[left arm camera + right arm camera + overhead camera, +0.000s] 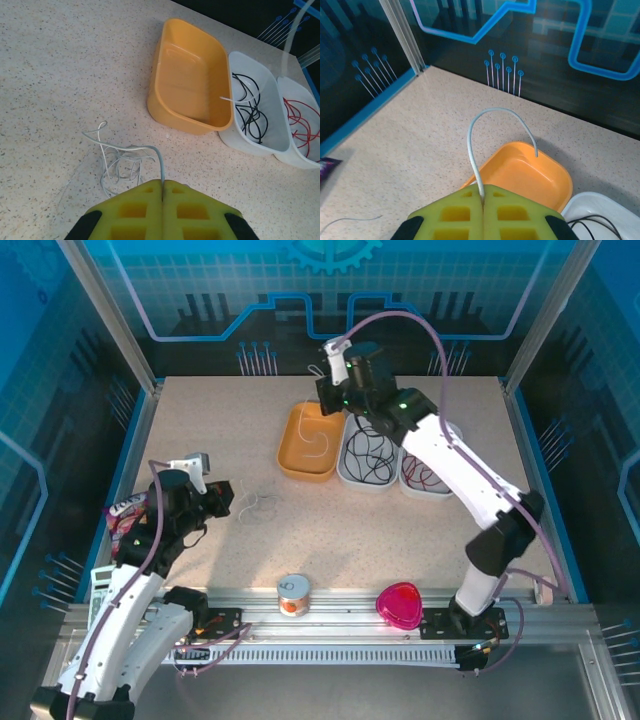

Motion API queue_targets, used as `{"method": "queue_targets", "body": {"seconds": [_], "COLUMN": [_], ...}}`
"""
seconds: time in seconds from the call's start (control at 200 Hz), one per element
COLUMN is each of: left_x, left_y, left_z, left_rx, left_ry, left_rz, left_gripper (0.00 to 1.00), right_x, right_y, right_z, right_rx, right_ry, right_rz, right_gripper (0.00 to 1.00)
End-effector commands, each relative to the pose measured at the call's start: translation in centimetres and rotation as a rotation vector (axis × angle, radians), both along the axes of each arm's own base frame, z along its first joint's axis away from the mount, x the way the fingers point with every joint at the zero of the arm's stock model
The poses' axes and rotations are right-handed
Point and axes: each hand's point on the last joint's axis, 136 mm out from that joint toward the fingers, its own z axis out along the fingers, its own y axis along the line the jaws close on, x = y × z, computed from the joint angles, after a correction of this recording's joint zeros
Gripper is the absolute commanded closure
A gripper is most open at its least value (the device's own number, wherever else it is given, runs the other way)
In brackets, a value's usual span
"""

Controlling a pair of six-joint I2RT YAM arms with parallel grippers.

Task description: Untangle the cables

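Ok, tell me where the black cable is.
In the top view, the black cable lies in the middle white tray near the far edge of the table, between the orange tray and the red cable's tray.

White arms [455,468] carry black joints [500,540], lilac hoses [430,338], yellow tool pads [135,210].

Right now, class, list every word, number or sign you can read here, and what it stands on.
"6", or a turned 9: on the lid of the small round tin, front centre.
Print on the dark packet at the far left: too blurred to read.
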Motion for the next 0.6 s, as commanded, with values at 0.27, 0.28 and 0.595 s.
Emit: {"method": "queue_targets", "body": {"seconds": [0.27,0.28,0.595], "left_x": [0.0,0.0,0.0], "left_y": [-0.3,-0.2,-0.3], "left_z": [-0.1,0.0,-0.4], "left_rx": [-0.021,-0.020,-0.020], "left_ry": [-0.006,-0.007,0.002], "left_rz": [-0.012,-0.012,-0.011], "left_gripper": [1.00,1.00,1.00], "right_x": [3.6,3.7,4.0], "right_y": [3.4,3.4,2.5], "right_z": [-9.0,-9.2,-15.5], "right_rx": [-0.138,-0.142,-0.227], "right_ry": [0.120,0.124,0.283], "right_rz": [0.039,0.039,-0.028], "right_gripper": [1.00,1.00,0.88]}}
